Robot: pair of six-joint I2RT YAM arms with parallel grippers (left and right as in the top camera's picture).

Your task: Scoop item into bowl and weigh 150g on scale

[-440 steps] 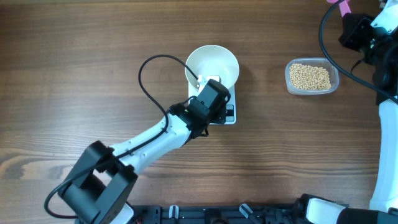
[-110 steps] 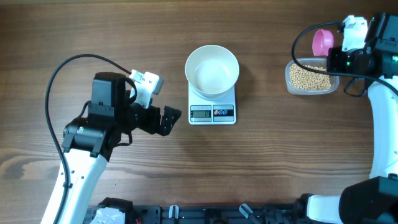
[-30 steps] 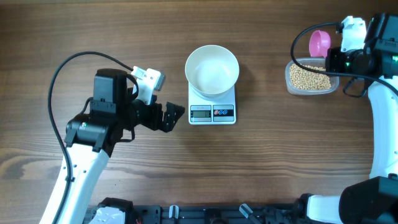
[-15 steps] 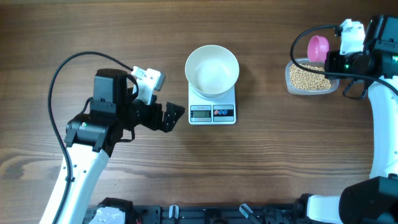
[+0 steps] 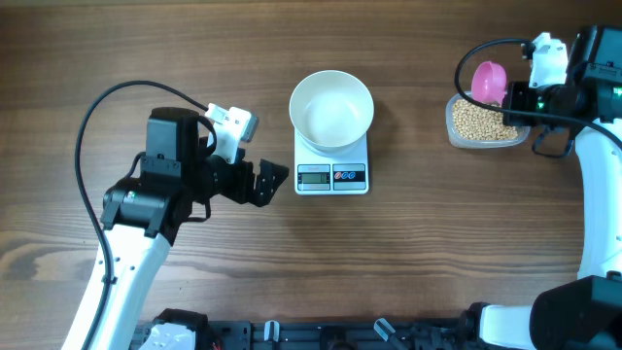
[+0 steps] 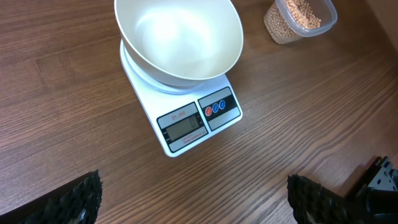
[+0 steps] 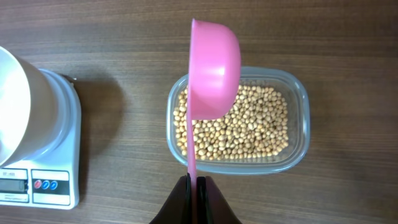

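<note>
One round white bowl [image 5: 331,105], upright on one small white rectangular digital scale [image 5: 331,176] near the middle of one brown wooden bench [image 5: 437,253]. On the scale's front edge: one grey display and three small round buttons, one red and two blue; digits too small to read.

One clear rounded-rectangular plastic tub [image 5: 450,124] off to the right, well apart from the scale. Inside it, the small round beige-tan beans [image 5: 483,119], far too many to count, covering the tub's floor.

One pink plastic scoop [image 7: 213,68], its thin handle pinched between the right fingers [image 7: 194,198], which are closed tight on it. Cup turned on edge over one corner of the tub, above the beans; touching them or not, impossible to tell.

Left fingers [image 5: 269,182] spread wide, gripping nothing, hovering to the left of the scale and apart from it. Seen from the left wrist: two dark fingertips at the lower corners, with scale and bowl ahead between them.
</note>
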